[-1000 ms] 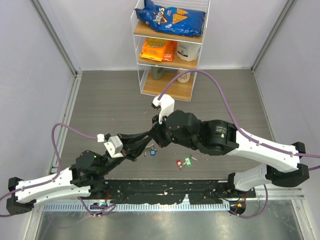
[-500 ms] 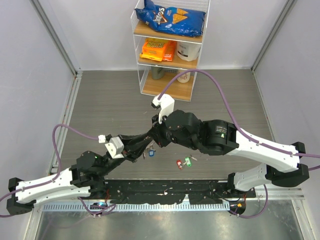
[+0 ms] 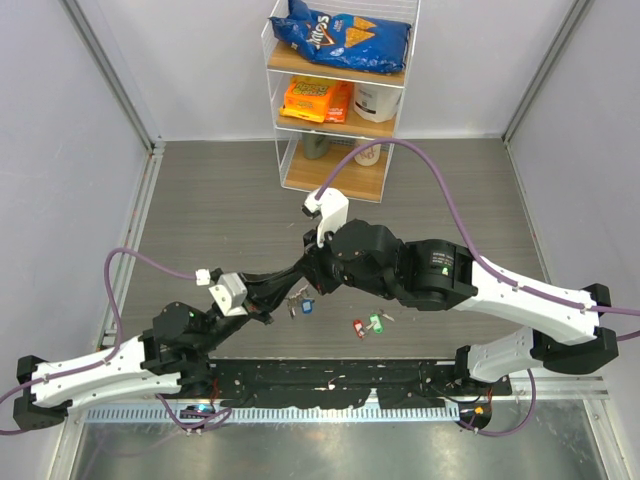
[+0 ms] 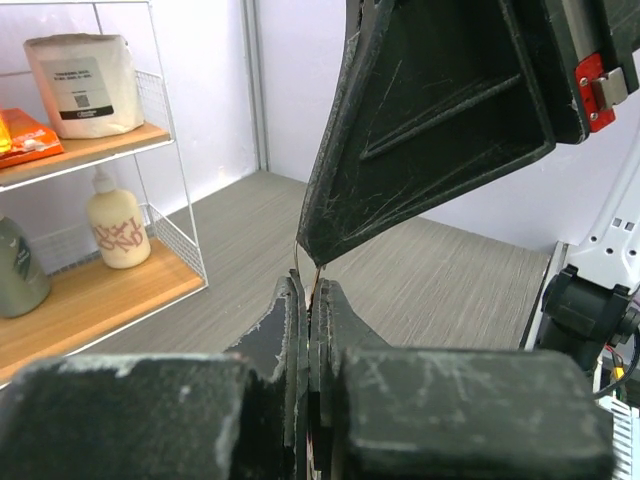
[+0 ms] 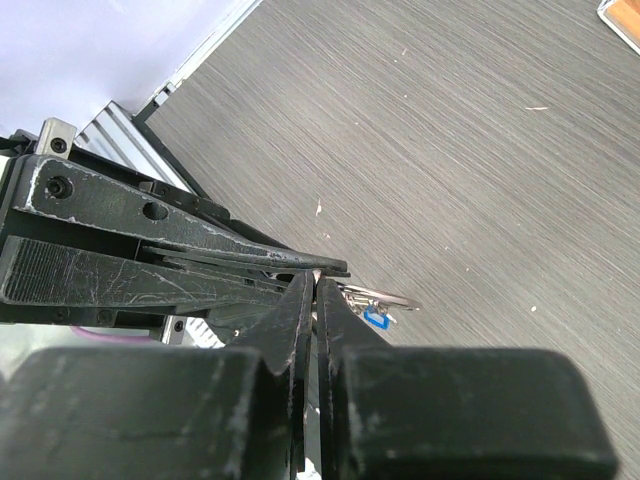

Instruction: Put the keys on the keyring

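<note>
The two grippers meet tip to tip above the floor's middle. My left gripper point(image 3: 291, 291) point(image 4: 308, 288) is shut on a thin wire of the keyring point(image 4: 318, 270). My right gripper point(image 3: 305, 283) point(image 5: 317, 280) is shut too, and the silver keyring point(image 5: 385, 297) sticks out sideways from its tips. A blue-headed key point(image 5: 377, 318) point(image 3: 306, 306) hangs at the ring. A red-headed key point(image 3: 357, 328) and a green-headed key point(image 3: 376, 323) lie loose on the floor to the right. In the left wrist view the right gripper's black finger point(image 4: 430, 130) fills the upper part.
A wire shelf unit point(image 3: 340, 95) stands at the back with a chip bag point(image 3: 342, 32), an orange packet point(image 3: 317, 99) and bottles. Grey walls close in both sides. The black mounting rail point(image 3: 330, 385) runs along the near edge.
My left gripper's jaws have closed on the keyring at the right gripper's tips. Both arms have hardly moved.
</note>
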Motion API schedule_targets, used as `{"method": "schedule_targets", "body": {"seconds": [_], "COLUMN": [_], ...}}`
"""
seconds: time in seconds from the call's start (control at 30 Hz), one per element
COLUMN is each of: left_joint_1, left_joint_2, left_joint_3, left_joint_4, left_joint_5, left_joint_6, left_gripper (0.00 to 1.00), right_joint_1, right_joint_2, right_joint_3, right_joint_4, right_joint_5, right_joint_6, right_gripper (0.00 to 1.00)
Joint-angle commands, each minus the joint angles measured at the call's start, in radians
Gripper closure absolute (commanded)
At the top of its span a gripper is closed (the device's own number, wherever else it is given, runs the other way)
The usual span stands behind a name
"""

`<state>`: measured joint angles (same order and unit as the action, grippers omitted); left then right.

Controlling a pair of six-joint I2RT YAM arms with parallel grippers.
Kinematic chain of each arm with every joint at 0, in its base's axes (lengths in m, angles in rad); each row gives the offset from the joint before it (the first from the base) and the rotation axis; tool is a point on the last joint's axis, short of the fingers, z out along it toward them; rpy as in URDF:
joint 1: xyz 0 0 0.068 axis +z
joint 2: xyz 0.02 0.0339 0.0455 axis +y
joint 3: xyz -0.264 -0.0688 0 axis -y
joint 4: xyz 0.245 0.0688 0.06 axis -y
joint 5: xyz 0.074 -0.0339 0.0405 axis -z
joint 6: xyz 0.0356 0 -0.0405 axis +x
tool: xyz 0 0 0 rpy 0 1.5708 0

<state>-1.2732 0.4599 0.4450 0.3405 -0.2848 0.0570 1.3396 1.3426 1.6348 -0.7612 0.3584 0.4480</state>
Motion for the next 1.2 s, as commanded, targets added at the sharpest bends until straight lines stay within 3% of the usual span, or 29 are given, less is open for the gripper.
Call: {"method": "schedule_targets", "body": {"seconds": [0.0,0.67,0.83,1.0,1.17], "left_joint_1": [0.003,0.003,0.003,0.003,0.003], "left_joint_2": [-0.016,0.023,0.022,0.011,-0.010], "left_joint_3": [-0.015,0.057,0.055,0.052,0.044], "left_joint_4": [0.068,-0.017,-0.015,-0.020,-0.020], "left_joint_5": [-0.045,-0.045,-0.053,-0.054,-0.051], "left_joint_6": [-0.008,-0.046,-0.052,-0.051,-0.051], "left_gripper": [1.00,1.00,0.84,0.82,0.72], "right_joint_1": [0.004,0.006,0.006,0.007,0.007], "right_joint_2": [-0.008,-0.022,-0.025,-0.026,-0.028], "right_joint_3": [0.037,0.007,0.008,0.008,0.005], "right_joint_4": [0.082,0.094,0.092,0.094,0.094], "right_joint_5": [0.001,-0.015,-0.018,-0.018,-0.015], "right_joint_6": [0.004,-0.005,-0.005,-0.005,-0.008], "right_gripper": [0.94,0.94,0.94,0.94,0.94]}}
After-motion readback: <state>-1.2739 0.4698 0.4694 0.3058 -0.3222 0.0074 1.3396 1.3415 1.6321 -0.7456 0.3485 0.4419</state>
